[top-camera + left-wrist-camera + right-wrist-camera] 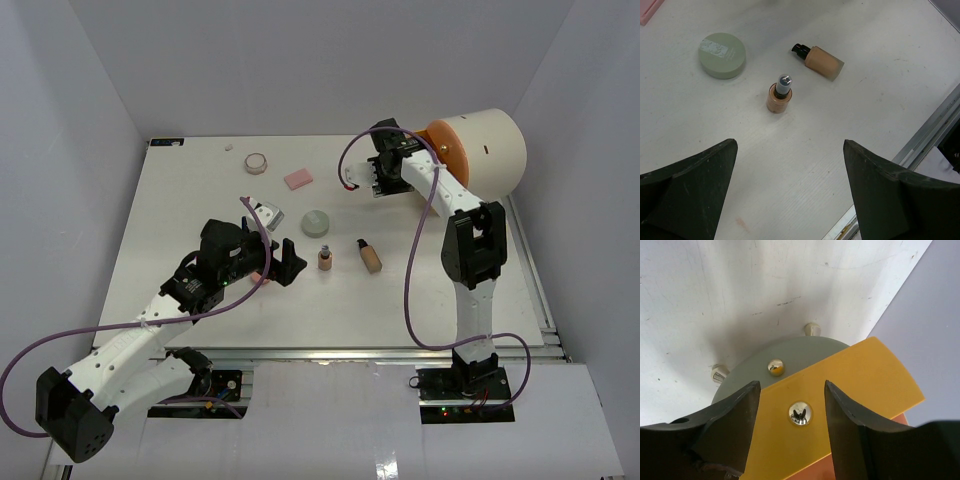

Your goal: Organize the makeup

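Note:
The makeup lies spread on the white table (180,230). A grey-green round compact (318,222) (722,55), a tiny brown bottle (325,259) (780,95) standing upright and a beige tube (369,256) (822,62) lying on its side sit mid-table. Farther back are a pink rectangular pad (298,179) and a small round jar (257,162). My left gripper (285,262) (790,145) hovers open just short of the bottle, empty. My right gripper (405,148) (791,386) is open at the case front, its fingers either side of a chrome knob (800,413) without touching it.
The large cream drum-shaped case (490,150) with an orange front (445,150) lies at the back right. Its yellow panel (860,385) carries the knob, and a grey-green panel (805,352) has a second knob (775,366). A pinkish object (268,214) rests under my left wrist. The table's metal rail (935,130) runs on the right.

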Robot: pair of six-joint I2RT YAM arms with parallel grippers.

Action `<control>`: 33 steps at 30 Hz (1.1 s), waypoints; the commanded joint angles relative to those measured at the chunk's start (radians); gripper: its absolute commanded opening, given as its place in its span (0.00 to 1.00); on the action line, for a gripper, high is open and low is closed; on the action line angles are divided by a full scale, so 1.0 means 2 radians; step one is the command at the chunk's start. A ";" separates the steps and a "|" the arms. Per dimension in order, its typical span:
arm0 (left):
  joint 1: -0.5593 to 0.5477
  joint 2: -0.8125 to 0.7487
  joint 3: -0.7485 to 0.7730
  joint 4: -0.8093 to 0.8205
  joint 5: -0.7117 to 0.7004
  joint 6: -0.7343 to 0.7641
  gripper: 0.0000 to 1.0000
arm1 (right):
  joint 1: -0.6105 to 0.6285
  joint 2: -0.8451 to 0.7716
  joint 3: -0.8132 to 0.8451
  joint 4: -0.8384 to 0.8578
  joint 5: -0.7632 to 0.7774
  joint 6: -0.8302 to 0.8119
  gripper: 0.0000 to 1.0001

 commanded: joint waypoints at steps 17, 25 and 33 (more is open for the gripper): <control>0.001 -0.013 0.003 0.000 -0.004 -0.001 0.98 | -0.002 -0.135 -0.156 0.008 -0.384 0.485 0.76; 0.001 -0.017 0.003 0.000 -0.007 -0.001 0.98 | 0.010 -0.182 -0.304 0.126 -0.363 0.594 0.90; 0.001 -0.018 0.003 0.000 -0.007 -0.001 0.98 | 0.020 -0.203 -0.360 0.203 -0.280 0.662 0.90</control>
